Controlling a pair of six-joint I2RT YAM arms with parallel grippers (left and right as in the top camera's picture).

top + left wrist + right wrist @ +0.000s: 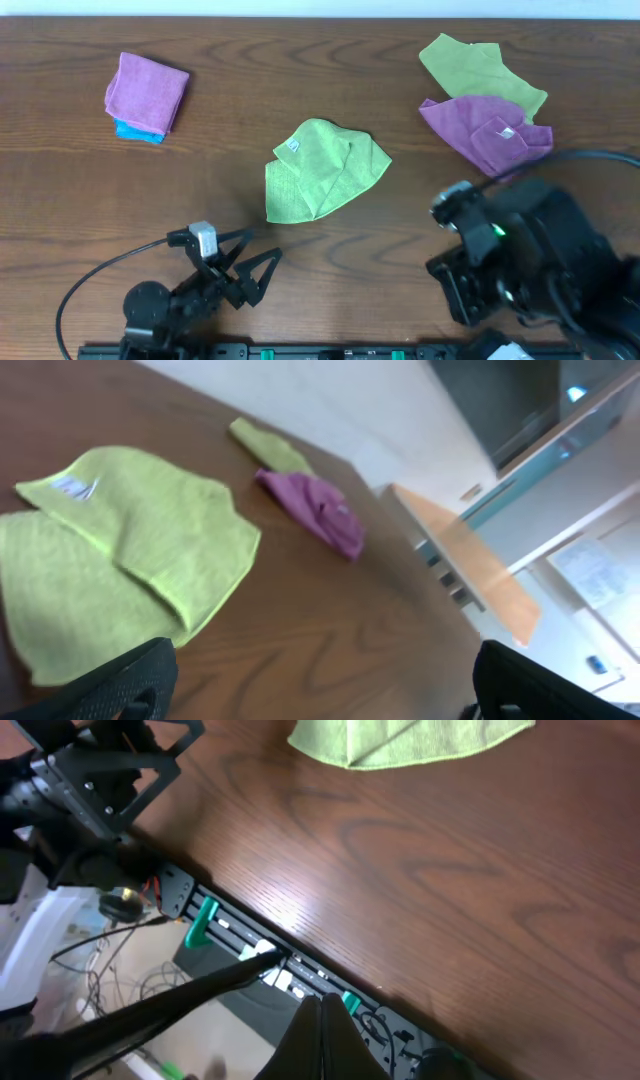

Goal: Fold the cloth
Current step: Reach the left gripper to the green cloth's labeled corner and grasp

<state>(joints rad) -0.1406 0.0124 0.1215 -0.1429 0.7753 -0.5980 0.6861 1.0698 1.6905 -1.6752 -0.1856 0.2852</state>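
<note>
1. Brown wood-grain table [60, 200]: carries all the cloths, with both arms along its 6 o'clock edge.
2. Right arm [540, 260]: black, at 4 o'clock in the overhead view. In the wrist view the right gripper [320, 1008] has its fingers pressed together with nothing between them, above the table's near edge.
3. Left arm [160, 305]: at 7 o'clock. The left gripper [258, 250] has its fingers spread wide and holds nothing.
4. The cloth [325, 170]: lime green, at the table centre, at 1 o'clock from the left gripper and apart from it. It lies loosely doubled, with one flap over another.
5. Dull green cloth [480, 70]: crumpled, at 2 o'clock.
6. Purple cloth [485, 130]: overlaps the 6 o'clock edge of the dull green cloth.
7. Folded purple square [147, 92]: at 10 o'clock, on top of a blue piece [138, 131].
8. White tag [294, 147]: at the 10 o'clock corner of the cloth.
</note>
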